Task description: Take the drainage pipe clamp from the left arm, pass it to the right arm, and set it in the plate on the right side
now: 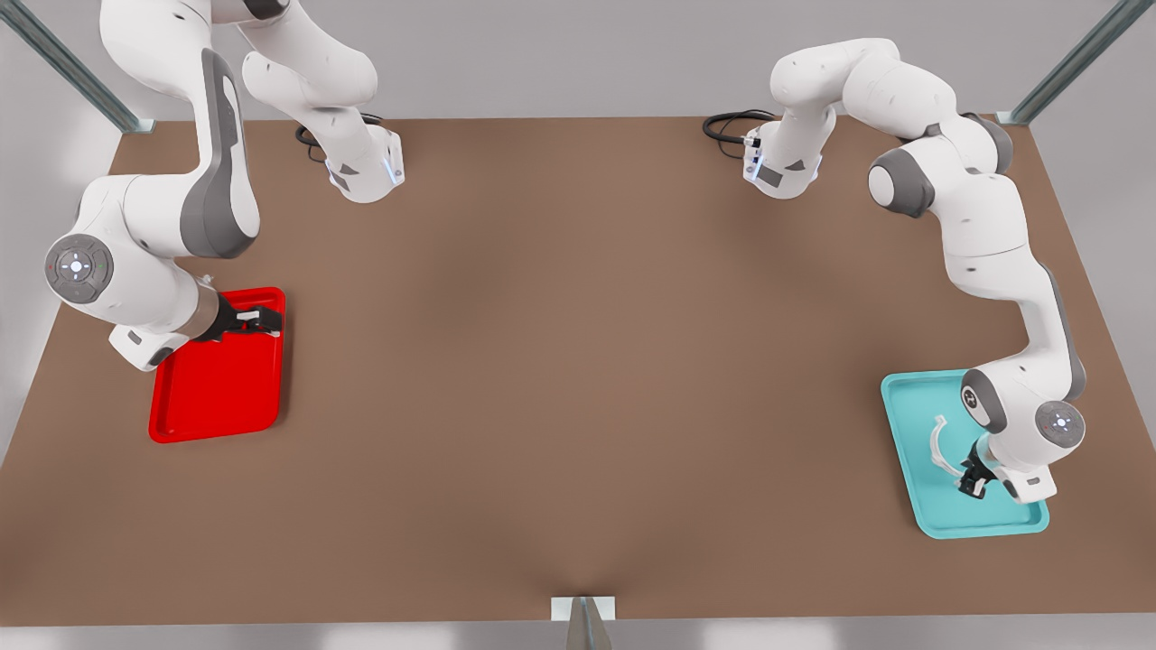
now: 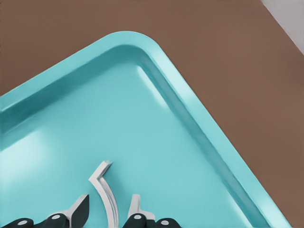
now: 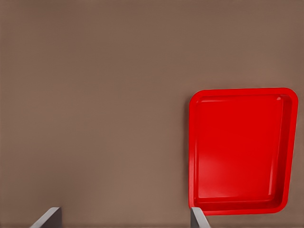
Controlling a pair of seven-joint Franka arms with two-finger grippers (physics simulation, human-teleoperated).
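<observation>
- The drainage pipe clamp [image 1: 939, 449] lies in the teal tray [image 1: 912, 469] at the front view's right, a white arc with its open side facing roughly 3 o'clock, toward the arm above it.
- The left gripper [image 1: 972, 480] is down over that tray, at the arc's lower end, about 5 o'clock from the clamp's middle.
- In the left wrist view the clamp's strip [image 2: 105, 194] runs right between the two fingers [image 2: 80, 209], one each side. The jaws are part open and straddle it, with a gap showing on both sides. My read: not yet pinched.
- The long axis of the strip at that spot runs along the gap, so a squeeze would bite across its thin wall. That looks like the right line-up for a grab.
- The right gripper [image 1: 257, 320] waits over the red plate's [image 1: 217, 397] far edge at the front view's left, fingers spread in its wrist view [image 3: 47, 217] and holding nothing.
- The plate is well apart from the clamp, right across the table [image 1: 578, 361], so the left arm is clearly the nearer one.
</observation>
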